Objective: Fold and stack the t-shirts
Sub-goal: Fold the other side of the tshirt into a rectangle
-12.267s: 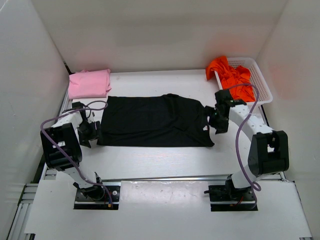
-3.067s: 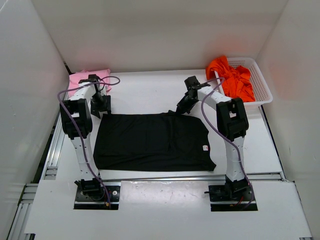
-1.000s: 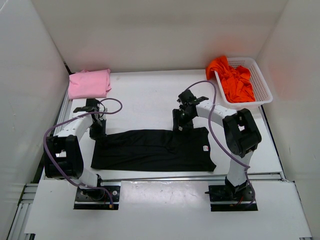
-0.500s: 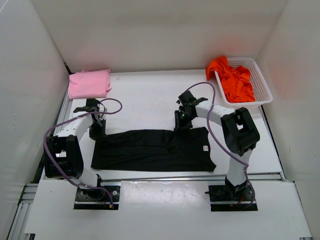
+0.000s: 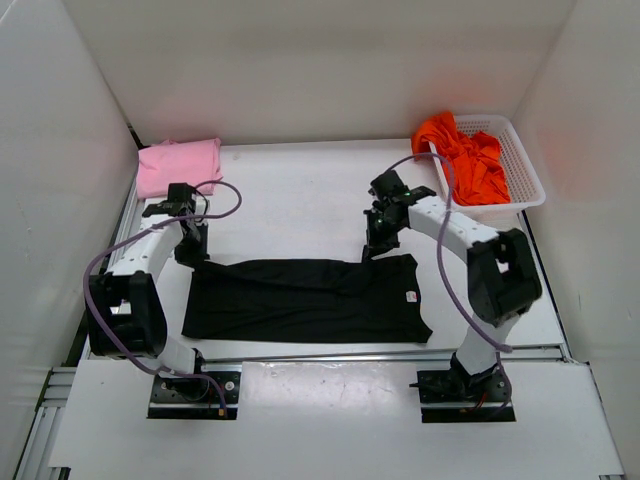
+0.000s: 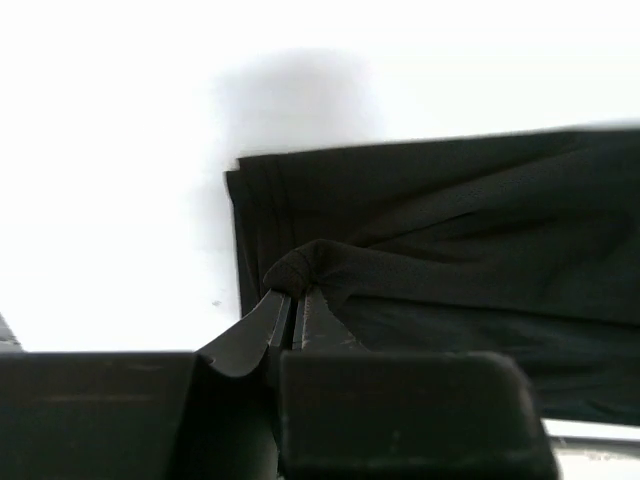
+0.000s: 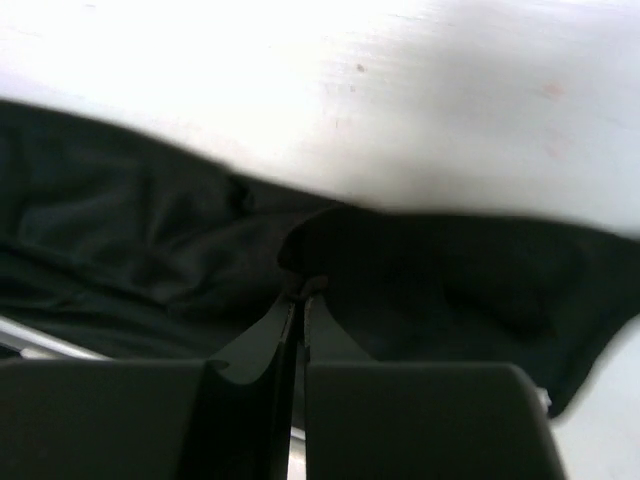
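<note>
Basket of white plastic mesh point(image 5: 527, 160) at far right holds the crumpled orange-red fabric t-shirt point(image 5: 465, 160). The folded light pink t-shirt point(image 5: 178, 166) lies far left. Bare white table point(image 5: 290, 190) spreads beyond the flat black t-shirt point(image 5: 310, 300); my left gripper point(image 6: 293, 300) and right gripper point(image 7: 300, 290), both angled down, each pinch its far edge.

The black shirt point(image 6: 480, 220) ran off the frame's right edge; in the right wrist view its folds were blurred.
</note>
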